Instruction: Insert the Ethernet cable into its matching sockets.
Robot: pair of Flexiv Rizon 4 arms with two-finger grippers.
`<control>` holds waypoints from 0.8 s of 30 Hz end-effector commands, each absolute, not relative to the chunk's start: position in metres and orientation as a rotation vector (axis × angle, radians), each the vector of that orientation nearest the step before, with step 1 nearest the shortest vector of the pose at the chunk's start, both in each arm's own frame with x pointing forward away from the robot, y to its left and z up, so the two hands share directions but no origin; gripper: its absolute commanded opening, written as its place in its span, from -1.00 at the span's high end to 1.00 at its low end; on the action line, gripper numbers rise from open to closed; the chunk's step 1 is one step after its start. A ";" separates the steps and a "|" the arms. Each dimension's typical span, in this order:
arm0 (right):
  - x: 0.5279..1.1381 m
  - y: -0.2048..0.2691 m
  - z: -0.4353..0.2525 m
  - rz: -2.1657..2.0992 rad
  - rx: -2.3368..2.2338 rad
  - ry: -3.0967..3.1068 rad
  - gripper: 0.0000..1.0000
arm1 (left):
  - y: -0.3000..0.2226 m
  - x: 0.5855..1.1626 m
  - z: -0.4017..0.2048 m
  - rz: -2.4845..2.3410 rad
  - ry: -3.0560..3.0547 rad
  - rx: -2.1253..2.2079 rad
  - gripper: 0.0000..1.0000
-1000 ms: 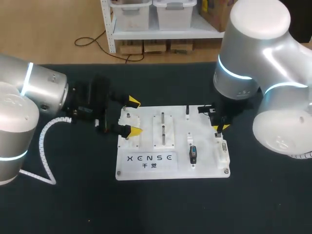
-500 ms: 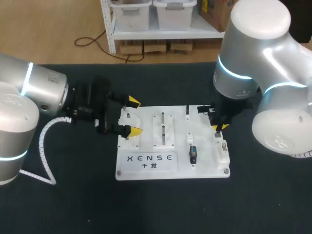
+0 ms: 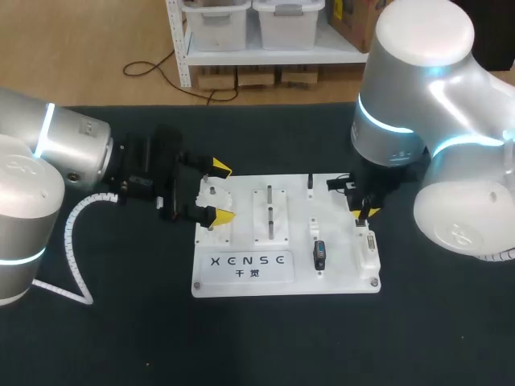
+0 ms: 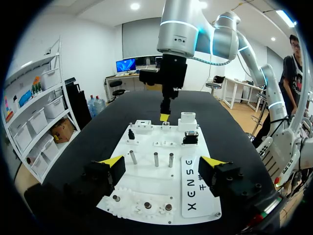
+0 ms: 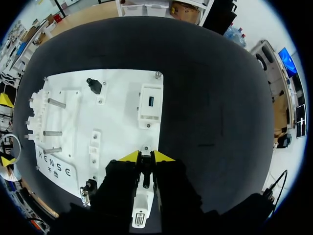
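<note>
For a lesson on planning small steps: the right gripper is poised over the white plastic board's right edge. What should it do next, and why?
Probably ease the right gripper straight down: its fingers appear to pinch a small dark plug just over the white rectangular socket block, and the plug looks not yet seated.

The left arm (image 3: 56, 153) is coming in from the left and lying low and level, its wrist pointing toward the middle. The left gripper (image 3: 220, 191) is holding its fingers wide apart, one yellow tip nearer me and one farther, both pointing to the right. The right arm (image 3: 418, 88) is coming in from the right, arching over and pointing its wrist straight down. The right gripper (image 3: 363, 213) is hanging upright, tips downward, holding its fingers close together with only a narrow slit between them.
</note>
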State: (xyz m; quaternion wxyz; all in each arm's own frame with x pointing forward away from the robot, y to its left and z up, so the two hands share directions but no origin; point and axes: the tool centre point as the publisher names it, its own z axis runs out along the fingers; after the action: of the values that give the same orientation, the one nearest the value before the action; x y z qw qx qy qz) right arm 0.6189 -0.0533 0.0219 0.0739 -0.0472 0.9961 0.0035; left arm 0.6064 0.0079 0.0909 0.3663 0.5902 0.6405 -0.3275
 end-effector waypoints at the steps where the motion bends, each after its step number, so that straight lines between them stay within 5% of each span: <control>1: 0.617 -0.057 0.015 0.016 -0.139 3.001 1.00 | 0.009 0.606 0.090 -0.842 1.641 1.515 -1.00; 24: 0.620 -0.056 -0.006 0.017 -0.141 3.000 1.00 | 0.009 0.606 0.090 -0.842 1.641 1.515 -1.00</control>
State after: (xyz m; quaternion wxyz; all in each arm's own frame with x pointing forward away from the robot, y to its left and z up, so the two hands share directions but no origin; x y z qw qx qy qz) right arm 0.6197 -0.0526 0.0142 0.0661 -0.0476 0.9967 0.0059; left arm 0.6064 0.0079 0.0909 0.3663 0.5902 0.6405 -0.3275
